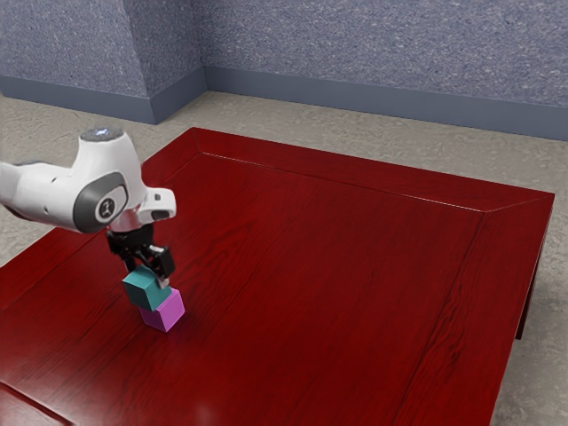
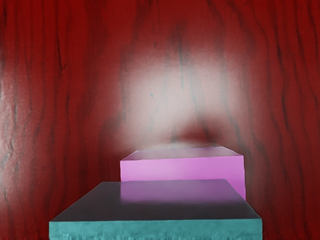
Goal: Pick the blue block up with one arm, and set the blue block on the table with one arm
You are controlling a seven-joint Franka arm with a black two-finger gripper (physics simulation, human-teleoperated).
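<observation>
At the far side you see speckled blue-gray walls (image 1: 355,44) above a plain baseboard (image 1: 399,102), jutting forward at the exterior view's left. Mottled beige floor (image 1: 399,142) lies beyond your glossy red wooden table (image 1: 311,266), where pale light (image 2: 170,95) glares.

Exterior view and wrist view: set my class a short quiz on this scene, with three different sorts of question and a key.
1. True or false: in the exterior view, the teal block partly hides the pink block.

2. Multiple choice: which block is nearer the gripper?
a) the pink block
b) the teal block

3. Fill in the missing colour: the blocks are seen against the ____ surface of the table.

Key: 1 true; 2 b; 3 red
</observation>
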